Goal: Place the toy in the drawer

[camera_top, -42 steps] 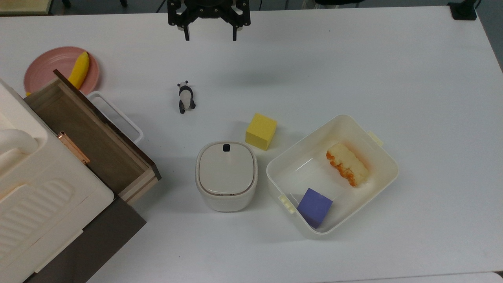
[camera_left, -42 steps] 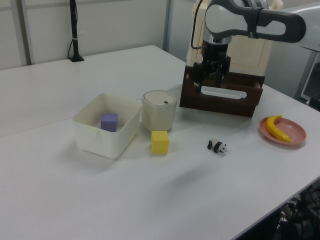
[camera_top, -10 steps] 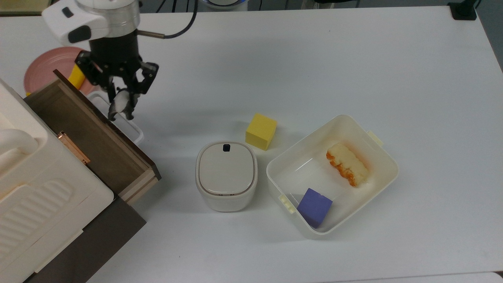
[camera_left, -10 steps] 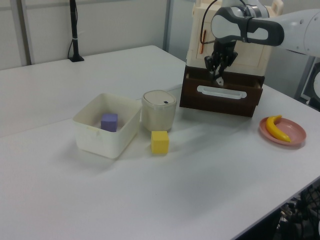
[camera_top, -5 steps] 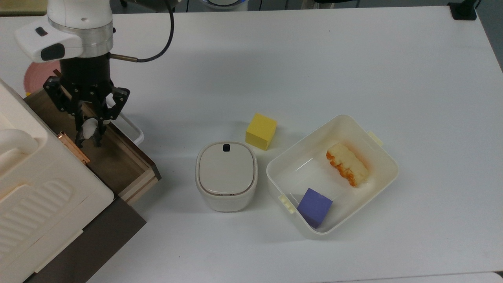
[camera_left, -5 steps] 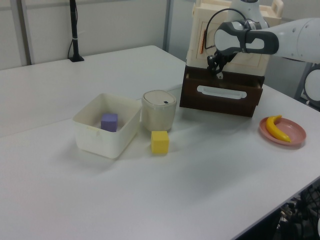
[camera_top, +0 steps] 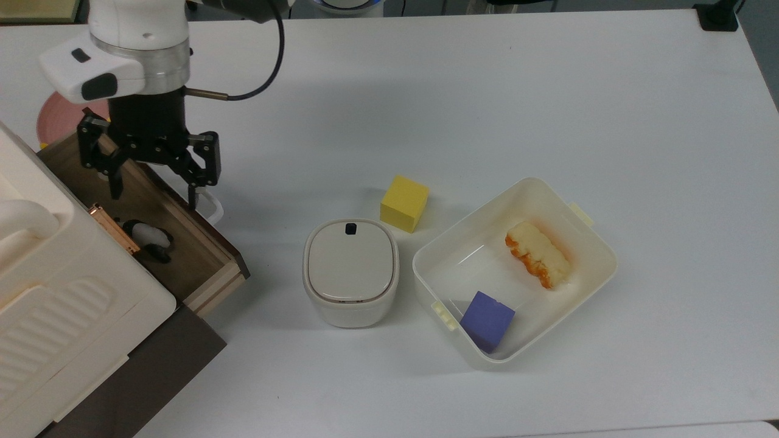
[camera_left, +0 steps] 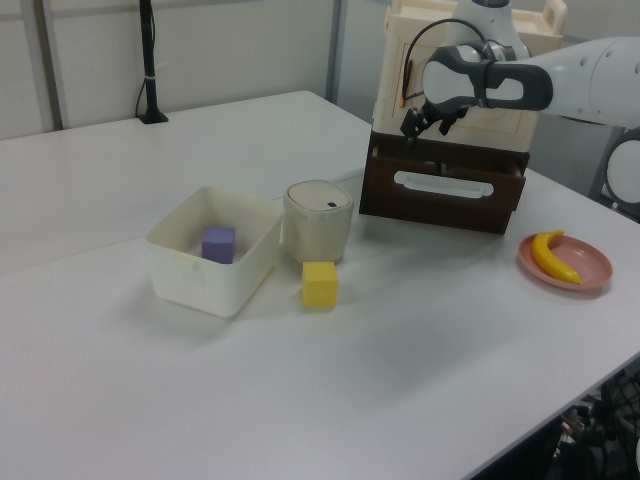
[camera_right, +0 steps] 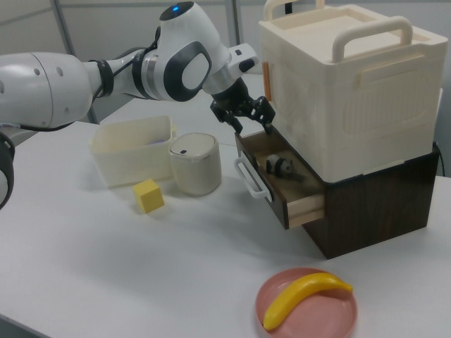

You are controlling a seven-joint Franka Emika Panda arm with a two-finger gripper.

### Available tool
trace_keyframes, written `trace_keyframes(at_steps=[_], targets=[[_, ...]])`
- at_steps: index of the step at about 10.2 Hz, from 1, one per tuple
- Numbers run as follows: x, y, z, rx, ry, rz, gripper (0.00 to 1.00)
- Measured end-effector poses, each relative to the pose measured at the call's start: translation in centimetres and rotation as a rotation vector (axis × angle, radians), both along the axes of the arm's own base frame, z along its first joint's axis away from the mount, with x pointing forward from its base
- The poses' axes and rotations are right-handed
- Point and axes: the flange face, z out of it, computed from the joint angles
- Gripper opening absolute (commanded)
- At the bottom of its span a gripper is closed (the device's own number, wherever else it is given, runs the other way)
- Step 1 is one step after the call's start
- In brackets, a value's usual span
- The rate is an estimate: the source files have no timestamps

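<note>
The arm reaches down with its end effector [camera_top: 153,190] pointing downward, fingers spread wide and empty.

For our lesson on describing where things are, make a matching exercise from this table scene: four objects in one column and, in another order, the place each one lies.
Objects:
1. toy
2. banana
3. purple cube
4. yellow cube

Places:
A. on the pink plate
B. on the bare table
C. in the open drawer
D. in the white tub

Pairs: 1-C, 2-A, 3-D, 4-B
</note>
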Motion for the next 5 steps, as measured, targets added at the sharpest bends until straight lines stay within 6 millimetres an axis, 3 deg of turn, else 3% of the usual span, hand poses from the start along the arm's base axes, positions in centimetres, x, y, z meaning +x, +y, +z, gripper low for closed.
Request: trace_keyframes(at_steps=[1,3,5], targets=[[0.2,1.2,0.0,0.010,-0.002,-0.003,1.00],[-0.3,6.9,0.0,0.056,0.094,-0.025,1.00],[-2.2,11.8,1.5,0.070,0.210,-0.007,1.00]])
